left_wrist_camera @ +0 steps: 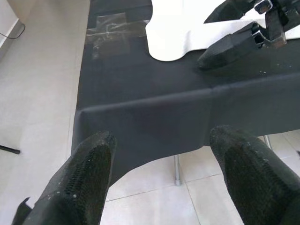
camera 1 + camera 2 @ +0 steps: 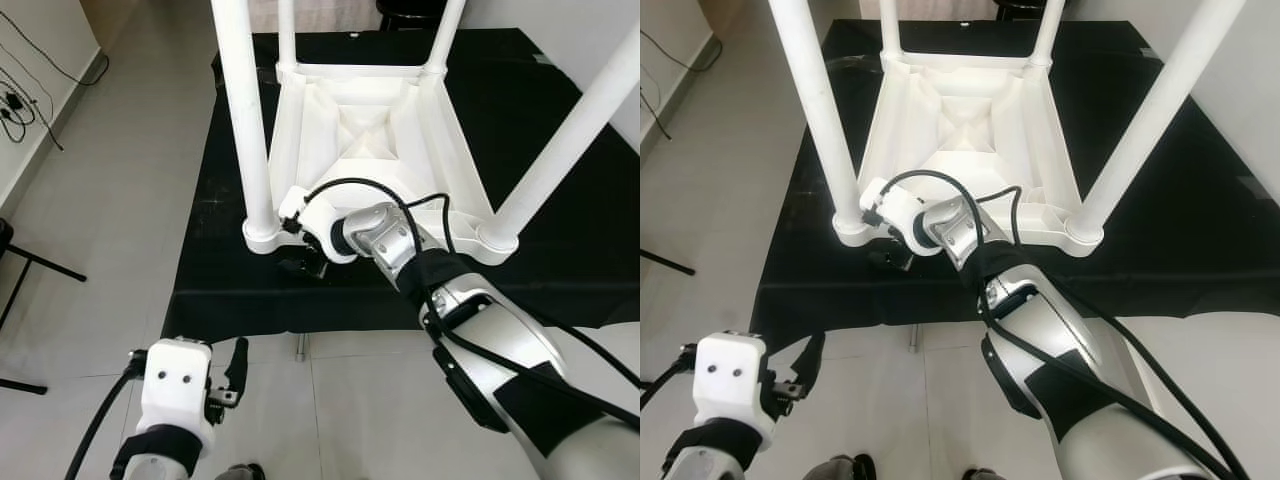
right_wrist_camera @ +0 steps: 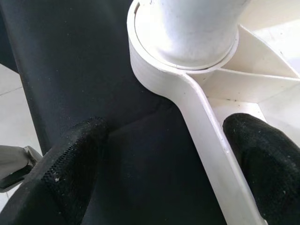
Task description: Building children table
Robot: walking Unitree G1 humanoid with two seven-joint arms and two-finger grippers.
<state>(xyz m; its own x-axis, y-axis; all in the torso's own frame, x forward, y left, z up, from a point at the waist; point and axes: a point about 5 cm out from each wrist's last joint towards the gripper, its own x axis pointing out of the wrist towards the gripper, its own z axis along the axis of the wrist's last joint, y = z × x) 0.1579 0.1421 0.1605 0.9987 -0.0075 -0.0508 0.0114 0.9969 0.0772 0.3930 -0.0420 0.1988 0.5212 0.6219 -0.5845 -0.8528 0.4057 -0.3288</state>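
Fingers (image 3: 262, 154) of the right gripper (image 3: 164, 173) are spread astride the rim of the white children's table (image 2: 365, 135) — one inside the frame, one outside over the black cloth (image 2: 200, 180) — beside the near-left leg (image 2: 245, 110) at its socket. The table is seen upside down, legs up, across the centre and top of the head views, resting on the cloth-covered worktop. The left gripper (image 1: 164, 173) is held low at lower left above the tiled floor (image 2: 120, 170), fingers spread and holding nothing.

Upturned white table (image 2: 360, 130) on black-clothed platform (image 2: 200, 200)
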